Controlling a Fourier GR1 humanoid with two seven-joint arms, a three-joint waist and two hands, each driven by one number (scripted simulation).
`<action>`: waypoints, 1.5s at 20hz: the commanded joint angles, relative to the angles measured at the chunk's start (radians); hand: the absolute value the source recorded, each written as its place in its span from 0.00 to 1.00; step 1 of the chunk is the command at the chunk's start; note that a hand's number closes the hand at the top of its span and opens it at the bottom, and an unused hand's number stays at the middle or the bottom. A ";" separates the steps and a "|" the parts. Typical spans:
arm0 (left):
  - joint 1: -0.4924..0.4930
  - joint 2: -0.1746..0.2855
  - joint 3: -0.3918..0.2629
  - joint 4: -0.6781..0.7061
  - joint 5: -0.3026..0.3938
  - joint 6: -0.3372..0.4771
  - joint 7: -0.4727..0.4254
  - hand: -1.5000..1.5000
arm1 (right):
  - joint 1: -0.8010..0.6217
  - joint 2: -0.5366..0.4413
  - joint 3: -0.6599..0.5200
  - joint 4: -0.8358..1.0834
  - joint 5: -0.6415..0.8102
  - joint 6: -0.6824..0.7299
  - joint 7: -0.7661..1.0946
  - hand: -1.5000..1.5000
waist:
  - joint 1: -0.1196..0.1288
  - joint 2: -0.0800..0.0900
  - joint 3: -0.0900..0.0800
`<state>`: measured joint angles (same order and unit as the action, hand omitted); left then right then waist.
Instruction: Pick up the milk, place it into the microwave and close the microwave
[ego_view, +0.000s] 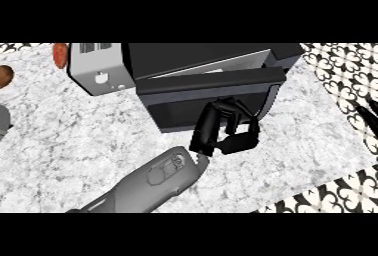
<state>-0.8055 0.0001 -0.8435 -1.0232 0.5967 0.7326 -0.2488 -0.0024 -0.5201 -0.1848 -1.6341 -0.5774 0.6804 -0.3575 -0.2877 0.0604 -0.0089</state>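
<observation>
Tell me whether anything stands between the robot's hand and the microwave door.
Nothing visible does. The left hand lies against the front of the microwave door, which stands slightly ajar. The milk does not show.

A pale grey-and-white marbled surface (74, 140) fills the view. A black microwave (192, 55) stands on it at the top centre, with a silver appliance (96, 70) just to its left. Further left lie a reddish-brown item (60, 54) and a brown item (4, 75).
</observation>
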 joint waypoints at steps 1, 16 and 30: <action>-0.062 0.000 0.073 0.035 0.064 0.013 -0.046 1.00 | -0.003 -0.021 -0.004 -0.004 -0.048 0.029 0.015 0.00 | -0.024 0.009 0.002; -0.115 0.000 0.122 0.162 0.187 -0.042 -0.191 1.00 | -0.055 -0.081 -0.016 -0.040 -0.144 0.038 0.069 0.00 | -0.049 0.029 0.003; -0.129 0.000 0.113 0.191 0.261 -0.042 -0.291 1.00 | -0.083 -0.130 -0.033 -0.043 -0.225 0.042 0.106 0.00 | -0.073 0.035 0.005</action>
<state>-0.8744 -0.0004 -0.7695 -0.9120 0.8306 0.7125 -0.5395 -0.0805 -0.6417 -0.2176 -1.6744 -0.7839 0.7228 -0.2614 -0.3517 0.0840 -0.0025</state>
